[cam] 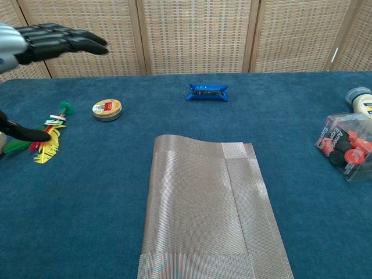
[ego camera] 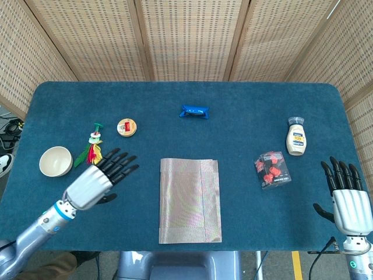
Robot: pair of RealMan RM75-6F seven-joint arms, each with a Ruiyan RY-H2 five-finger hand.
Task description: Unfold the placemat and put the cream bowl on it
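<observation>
The folded grey placemat (ego camera: 190, 199) (cam: 209, 212) lies at the table's front centre, one flap doubled over along its right side. The cream bowl (ego camera: 56, 161) sits upright near the left edge, seen whole only in the head view. My left hand (ego camera: 100, 178) (cam: 43, 43) hovers open between the bowl and the placemat, fingers spread and pointing toward the mat, holding nothing. My right hand (ego camera: 348, 198) stays open at the front right corner, fingers straight and apart, away from everything.
A feather shuttlecock (ego camera: 93, 153) (cam: 43, 136) lies beside the bowl, with a round tin (ego camera: 126, 127) (cam: 107, 109) behind it. A blue packet (ego camera: 194, 111) (cam: 207, 92) is at the back centre. A clear box of red items (ego camera: 272, 170) (cam: 347, 143) and a mayonnaise bottle (ego camera: 296, 137) stand on the right.
</observation>
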